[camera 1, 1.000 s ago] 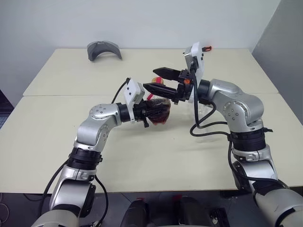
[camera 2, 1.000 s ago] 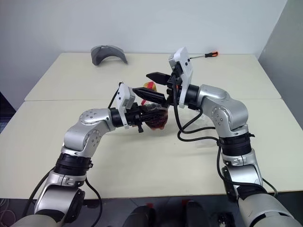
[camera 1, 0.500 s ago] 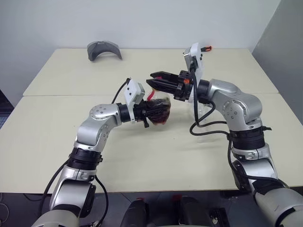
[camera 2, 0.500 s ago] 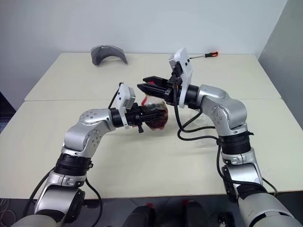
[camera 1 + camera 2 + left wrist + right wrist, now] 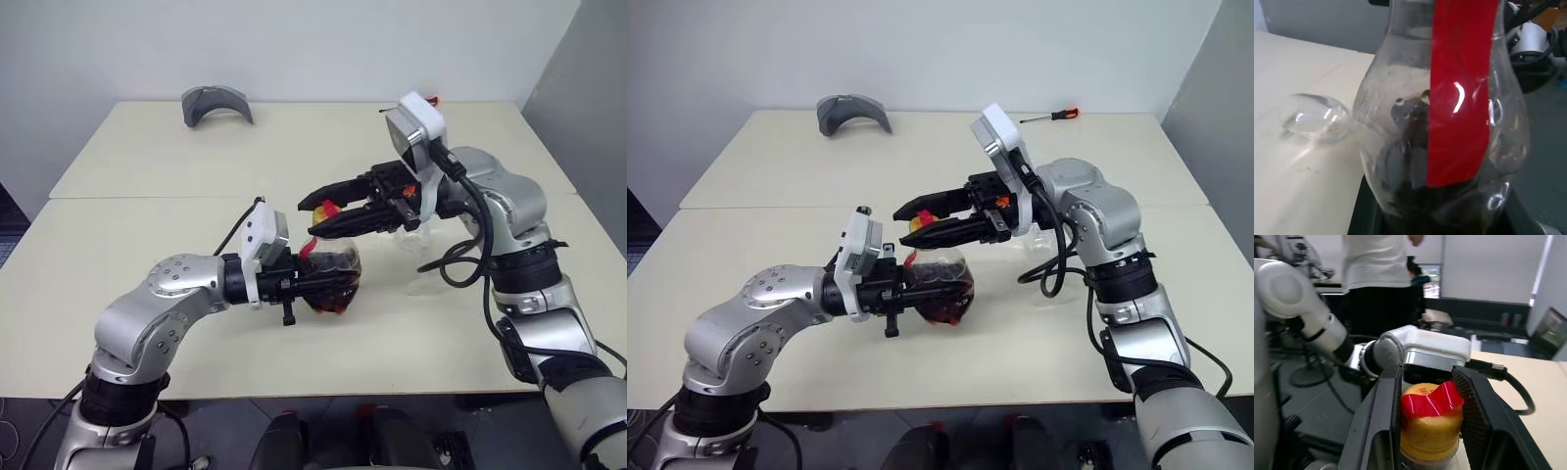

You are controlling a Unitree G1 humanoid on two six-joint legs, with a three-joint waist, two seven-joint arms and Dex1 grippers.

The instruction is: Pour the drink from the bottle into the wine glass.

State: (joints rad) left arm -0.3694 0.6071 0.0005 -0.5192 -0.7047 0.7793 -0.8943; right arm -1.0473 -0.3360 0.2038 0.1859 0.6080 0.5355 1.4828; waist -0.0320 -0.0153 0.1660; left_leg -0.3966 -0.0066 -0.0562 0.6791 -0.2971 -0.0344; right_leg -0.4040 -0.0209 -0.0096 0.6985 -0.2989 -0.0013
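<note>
From the head, our two eyes look forward and down over the table [image 5: 118, 264]. Each wrist camera presses close against the bottle [image 5: 1449, 122], which all our views share.

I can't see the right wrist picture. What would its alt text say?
Two black fingers of the right gripper close on either side of the bottle's yellow cap, which has a red strip across its top. Behind it are the robot's other arm, a standing person and a table edge.
</note>
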